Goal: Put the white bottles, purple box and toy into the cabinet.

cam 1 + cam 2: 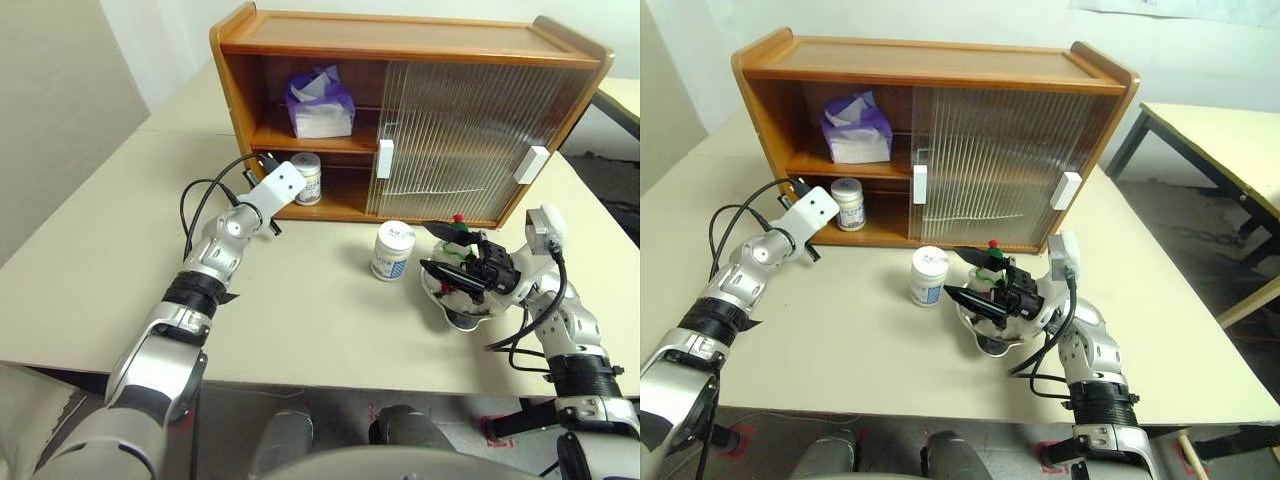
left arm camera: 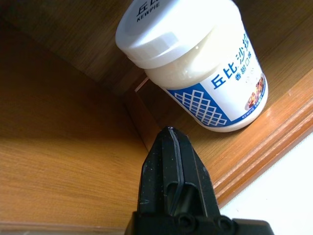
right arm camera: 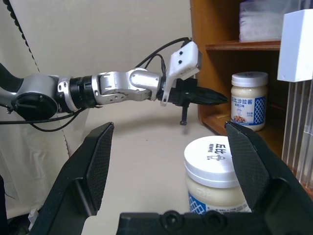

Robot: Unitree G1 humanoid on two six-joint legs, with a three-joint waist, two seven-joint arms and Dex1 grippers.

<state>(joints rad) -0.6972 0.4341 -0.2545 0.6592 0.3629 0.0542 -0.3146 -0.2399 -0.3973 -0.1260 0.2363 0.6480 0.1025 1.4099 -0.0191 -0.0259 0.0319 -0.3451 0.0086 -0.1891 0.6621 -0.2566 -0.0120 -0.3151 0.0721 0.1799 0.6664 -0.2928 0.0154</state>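
Observation:
The cabinet point(image 1: 400, 45) stands at the back of the table with its left half open. The purple box point(image 1: 320, 102) lies on the upper shelf. One white bottle point(image 1: 307, 178) stands on the lower shelf. My left gripper point(image 2: 170, 131) is shut and empty, its tip just short of that bottle point(image 2: 205, 73). The other white bottle point(image 1: 393, 250) stands on the table in front of the cabinet. To its right, the toy point(image 1: 460, 238) sits in a metal bowl, its green hat and red pompom showing. My right gripper point(image 3: 170, 126) is open just above the bowl, beside the toy and pointing toward the table bottle point(image 3: 217, 171).
The metal bowl point(image 1: 462, 320) sits in front of the cabinet's right half. Both ribbed sliding doors point(image 1: 460, 140) cover the cabinet's right half. A second table point(image 1: 1230, 130) stands off to the right. Bare tabletop point(image 1: 120, 250) lies left of my left arm.

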